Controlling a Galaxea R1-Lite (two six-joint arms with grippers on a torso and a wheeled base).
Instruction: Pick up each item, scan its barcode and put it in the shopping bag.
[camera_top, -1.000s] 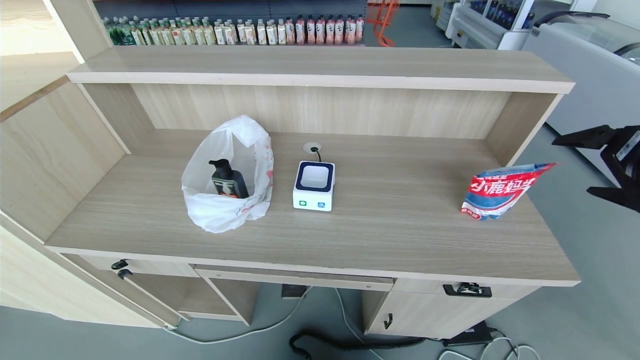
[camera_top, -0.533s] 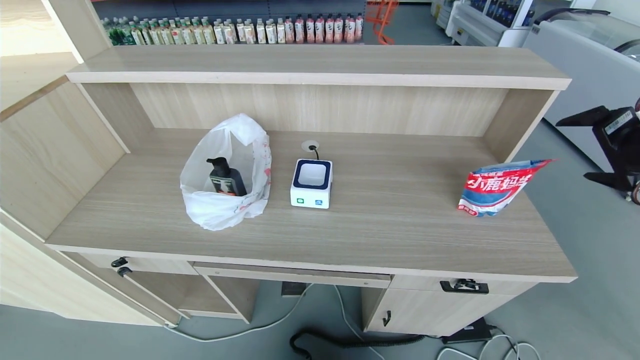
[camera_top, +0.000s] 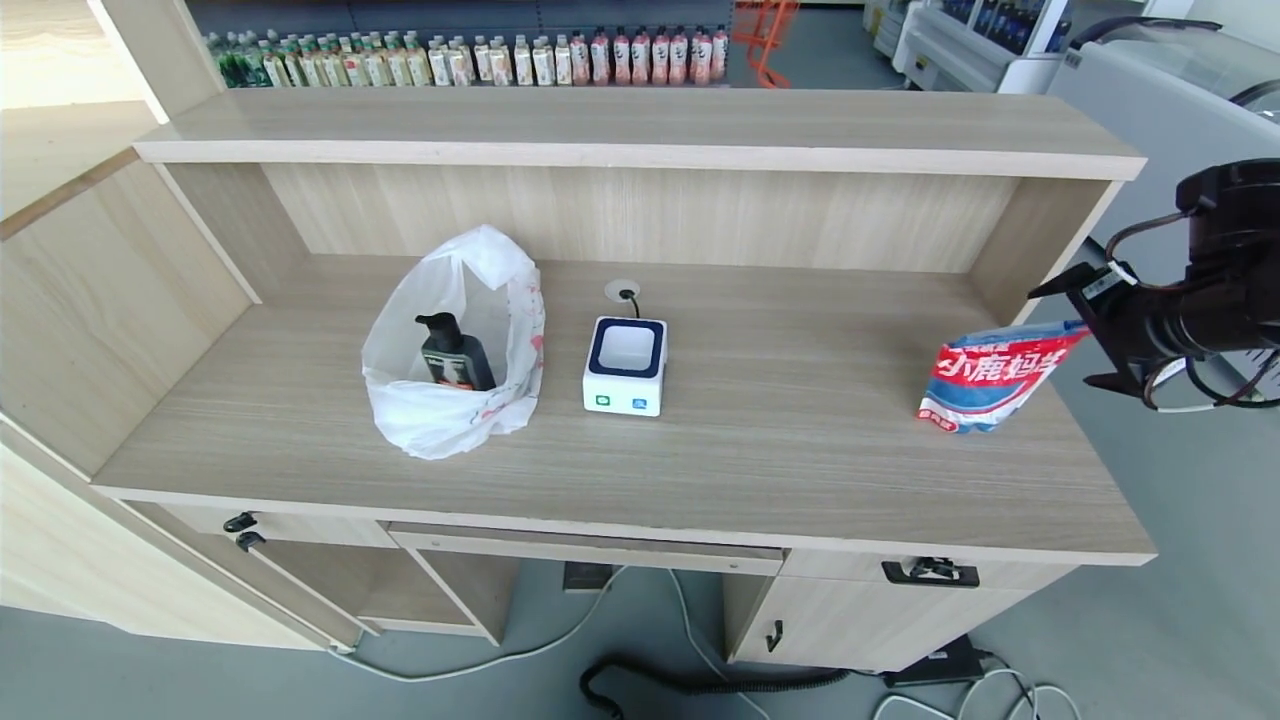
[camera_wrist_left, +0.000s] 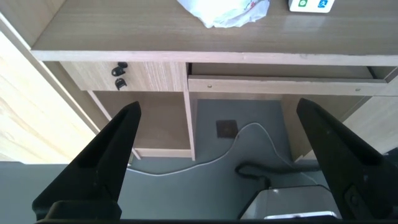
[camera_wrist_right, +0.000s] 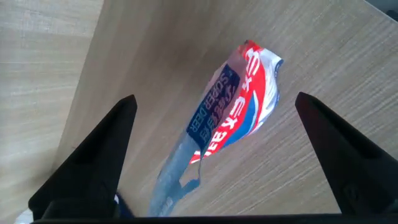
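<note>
Wood-grain surface (camera_top: 800, 450) carries all task items.

**Pincer state**
- Left pincer (camera_wrist_left: 219, 104): nearest the robot, low in front of the surface's front edge, facing the drawers. Released; grasps nothing.
- Right pincer (camera_top: 1090, 335): beside the right end of the surface. Released, jaws spread wide; grasps nothing.

**Task item**
- The pouch (camera_top: 985, 380) stands tilted near the right end of the surface, just ahead of the right pincer.
- In the right wrist view the pouch (camera_wrist_right: 233, 118) lies ahead of the gap between the fingers, ungripped.

**Probable faults and causes**
1. Tip-over or fall: the pouch is light and close to the edge. If one finger touches first, it will likely be pushed over or off.
2. Slip: the film looks thin and glossy. A grip on the top corner alone may let it swing or slide out.
3. Failed scan: the barcode position cannot be told, so the pouch may meet the scanner (camera_top: 627, 365) wrong side down.
4. Missed deposit: a pouch that catches the bag's limp rim could fold the mouth shut or drag the bag.

**Containers**
- The bag (camera_top: 420, 425) sits left of the scanner, near it but apart. Its mouth is open upward and its walls are slumped.
- It holds one dark pump bottle (camera_top: 455, 355), upright. Nothing else is visible inside.
- The bottle takes part of the room, so the pouch likely has to go beside it.
</note>
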